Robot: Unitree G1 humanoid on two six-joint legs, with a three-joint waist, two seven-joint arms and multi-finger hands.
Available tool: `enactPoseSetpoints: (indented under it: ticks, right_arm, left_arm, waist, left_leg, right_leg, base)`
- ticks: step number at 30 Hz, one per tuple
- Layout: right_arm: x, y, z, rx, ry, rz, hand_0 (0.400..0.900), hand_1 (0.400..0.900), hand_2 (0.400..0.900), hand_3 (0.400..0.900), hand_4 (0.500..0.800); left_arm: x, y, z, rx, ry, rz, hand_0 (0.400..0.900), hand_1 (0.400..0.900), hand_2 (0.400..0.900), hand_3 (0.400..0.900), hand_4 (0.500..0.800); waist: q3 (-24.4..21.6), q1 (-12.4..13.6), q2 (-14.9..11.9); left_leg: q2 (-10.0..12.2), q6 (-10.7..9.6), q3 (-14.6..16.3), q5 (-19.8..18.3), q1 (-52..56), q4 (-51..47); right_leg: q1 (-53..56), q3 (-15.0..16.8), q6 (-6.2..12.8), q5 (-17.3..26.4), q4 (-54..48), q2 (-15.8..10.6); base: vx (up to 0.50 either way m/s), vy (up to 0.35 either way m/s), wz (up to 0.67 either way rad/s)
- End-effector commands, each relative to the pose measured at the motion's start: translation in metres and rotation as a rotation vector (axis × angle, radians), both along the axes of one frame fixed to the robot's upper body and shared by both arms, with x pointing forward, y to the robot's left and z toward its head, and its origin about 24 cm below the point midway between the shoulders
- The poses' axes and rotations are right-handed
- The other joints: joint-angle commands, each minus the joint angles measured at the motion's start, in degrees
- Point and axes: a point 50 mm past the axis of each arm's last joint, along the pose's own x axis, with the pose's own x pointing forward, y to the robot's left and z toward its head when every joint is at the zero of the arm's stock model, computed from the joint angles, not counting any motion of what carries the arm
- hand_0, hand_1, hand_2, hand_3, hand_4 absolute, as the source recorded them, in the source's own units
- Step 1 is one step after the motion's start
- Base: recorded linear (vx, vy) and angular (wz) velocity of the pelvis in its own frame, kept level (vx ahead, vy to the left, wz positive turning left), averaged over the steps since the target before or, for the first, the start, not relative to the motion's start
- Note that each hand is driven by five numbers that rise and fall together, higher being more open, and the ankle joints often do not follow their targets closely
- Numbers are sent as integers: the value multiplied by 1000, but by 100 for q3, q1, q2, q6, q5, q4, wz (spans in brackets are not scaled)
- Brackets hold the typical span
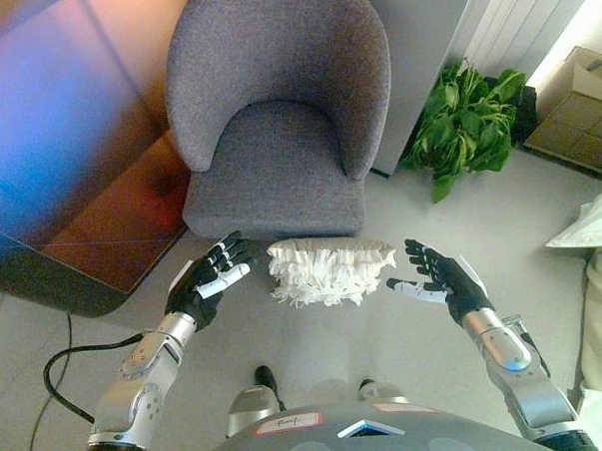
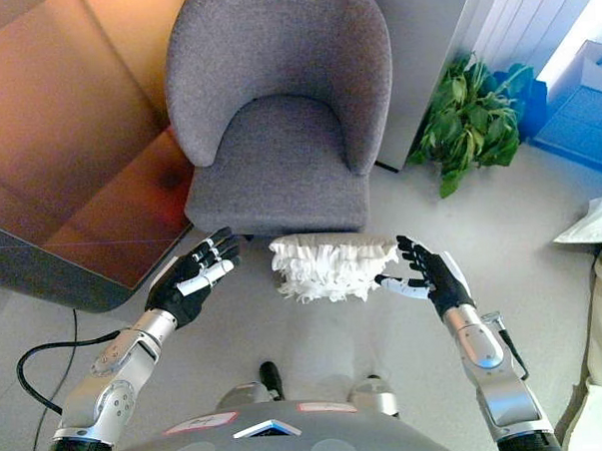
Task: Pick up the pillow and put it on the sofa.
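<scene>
A white ruffled pillow (image 1: pixel 330 269) lies on the floor just in front of the grey armchair (image 1: pixel 276 117), touching its front edge. My left hand (image 1: pixel 211 279) hovers to the pillow's left with fingers spread, palm turned toward it, a small gap between. My right hand (image 1: pixel 438 277) is held the same way on the pillow's right, fingers straight, a short distance off. Neither hand touches the pillow. The armchair's seat (image 2: pixel 278 152) has nothing on it.
A green potted plant (image 1: pixel 468 123) stands to the right of the armchair near a white wall panel. A large orange-brown piece of furniture with dark sides stands to the left. White cushions (image 1: pixel 596 228) show at the right edge.
</scene>
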Motion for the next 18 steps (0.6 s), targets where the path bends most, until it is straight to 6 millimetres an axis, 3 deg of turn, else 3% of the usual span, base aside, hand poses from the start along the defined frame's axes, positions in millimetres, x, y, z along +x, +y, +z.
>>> enactPoseSetpoints:
  ticks: [1, 18]
  right_arm:
    - [38, 3, 57, -41, -332, 54, 900, 900, 900, 900, 800]
    - [38, 3, 58, -52, -335, 52, 900, 900, 900, 900, 800]
  left_arm:
    - [33, 1, 40, -65, -233, 3, 900, 900, 900, 900, 800]
    - [33, 3, 41, -39, -242, 11, 900, 900, 900, 900, 800]
  waist:
    - [-14, -36, -3]
    - [-29, -41, 7]
  left_leg:
    - [234, -53, 61, -738, 553, 225]
    - [246, -52, 99, -715, 562, 174]
  right_leg:
    - [-397, -196, 60, 798, -295, 61]
    - [-424, -173, 45, 776, -295, 98]
  base:
    - [0, 0, 0]
    - [0, 0, 0]
